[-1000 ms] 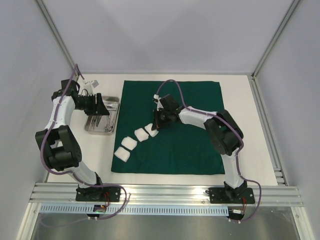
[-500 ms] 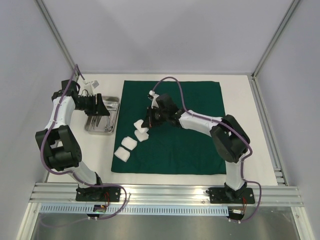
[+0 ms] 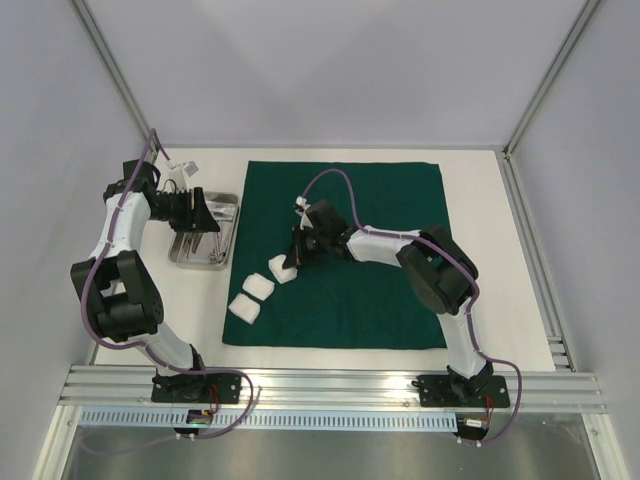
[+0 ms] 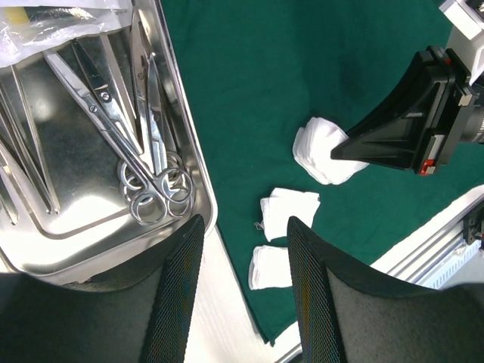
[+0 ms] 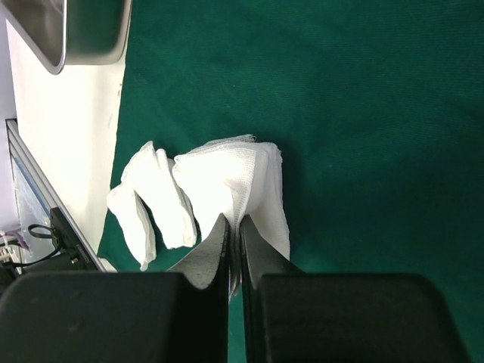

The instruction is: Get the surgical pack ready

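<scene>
Green cloth point(image 3: 360, 280) lies flat on a white desk point(image 3: 490, 250) at the centre of the top view, with pale grey walls and metal posts around it. Three white gauze squares point(image 3: 259, 288) line its lower-left edge. The right pincer point(image 5: 234, 227) is clamped on the top gauze square point(image 5: 234, 178). Left of the cloth, a steel tray point(image 4: 198, 189) holds scissors point(image 4: 144, 178), and the left pincer point(image 4: 243, 227) hangs over its rim with its fingers apart.

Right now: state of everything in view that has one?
Cloth: spread flat on the table.
Tray: beside the cloth, holding instruments.
Instruments: lying in the tray.
Pinched gauze: gripped, over the cloth.
Other two gauze squares: loose at the cloth's edge.
Right gripper: shut on the pinched gauze.
Left gripper: open, empty, above the tray's edge.
</scene>
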You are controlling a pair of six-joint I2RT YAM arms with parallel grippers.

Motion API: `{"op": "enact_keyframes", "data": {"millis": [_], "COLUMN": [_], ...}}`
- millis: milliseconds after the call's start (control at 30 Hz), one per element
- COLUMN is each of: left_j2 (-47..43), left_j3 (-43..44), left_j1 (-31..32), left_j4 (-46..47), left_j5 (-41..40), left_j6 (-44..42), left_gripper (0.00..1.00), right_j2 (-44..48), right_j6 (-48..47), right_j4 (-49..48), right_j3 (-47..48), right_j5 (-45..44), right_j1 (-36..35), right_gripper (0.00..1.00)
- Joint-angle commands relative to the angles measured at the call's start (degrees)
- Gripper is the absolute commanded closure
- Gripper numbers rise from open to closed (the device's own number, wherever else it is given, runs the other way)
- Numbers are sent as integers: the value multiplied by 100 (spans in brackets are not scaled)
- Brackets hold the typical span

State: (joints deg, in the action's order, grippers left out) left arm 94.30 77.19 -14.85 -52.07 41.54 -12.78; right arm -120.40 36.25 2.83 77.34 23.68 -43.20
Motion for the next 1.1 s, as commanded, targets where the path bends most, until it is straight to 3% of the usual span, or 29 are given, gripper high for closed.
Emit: {"op": "enact_keyframes", "data": {"millis": [0, 67, 300, 467, 733, 1067], "left_j2": [-158, -158, -131, -149, -210, -237], "left_j3": [-11, -20, -28, -20, -11, -20], "left_j1": [9, 9, 9, 9, 9, 9], "left_j4": [-40, -40, -40, -48, -57, -84], "left_j5": [144, 144, 144, 135, 135, 144], "left_j6": [-120, -129, -129, -129, -138, -173], "left_gripper": [43, 44, 43, 44, 44, 44], "right_j2": [-106, -115, 34, 245, 404, -203], "right_j6": [75, 67, -293, -697, -935, -848], "right_j4": [-204, -151, 427, 964, 1211, 1167], "right_j3": [238, 255, 378, 589, 659, 897], "right_j5": [31, -4, -468, -908, -1155, -927], "right_j1": [-4, -13, -57, -162, -171, -171], "right_gripper": [99, 95, 63, 52, 44, 49]}}
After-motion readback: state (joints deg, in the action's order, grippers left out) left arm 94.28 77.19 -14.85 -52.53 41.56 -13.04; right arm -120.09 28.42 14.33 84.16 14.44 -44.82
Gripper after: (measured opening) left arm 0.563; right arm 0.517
